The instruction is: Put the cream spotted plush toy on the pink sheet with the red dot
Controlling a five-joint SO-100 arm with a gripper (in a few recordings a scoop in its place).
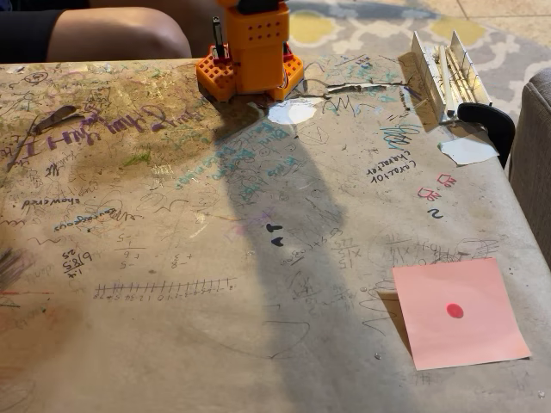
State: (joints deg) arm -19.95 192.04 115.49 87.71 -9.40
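Although the scribbled brown paper covering the table (172,258) takes up most of the fixed view, few separate items lie on it; they are listed left to right.

1. Person's bare knee (116,34), top left, behind the far edge of the table.
2. Orange plastic robot arm base (250,60), blocky, standing at the far edge near the centre, its upper part cut off by the top of the picture. The gripper lies beyond that cut, so whether its fingers are apart or together cannot be told.
3. Small white paper scrap (291,112), roundish, flat on the table just in front of the base.
4. Metal clamp bracket with black handle (456,82), at the far right edge of the table.
5. Second white paper scrap (467,151), irregular, just in front of the clamp.
6. Square salmon-pink paper sheet with a small red dot at its centre (482,331), flat, near right corner of the table, nothing resting on it.

Task standing: the cream spotted plush toy cannot be found on the table surface shown, so its place cannot be stated. By the bare sheet, placement is judged not yet done; whether the toy is already held cannot be told. Carrying it over and setting it on the sheet remain.
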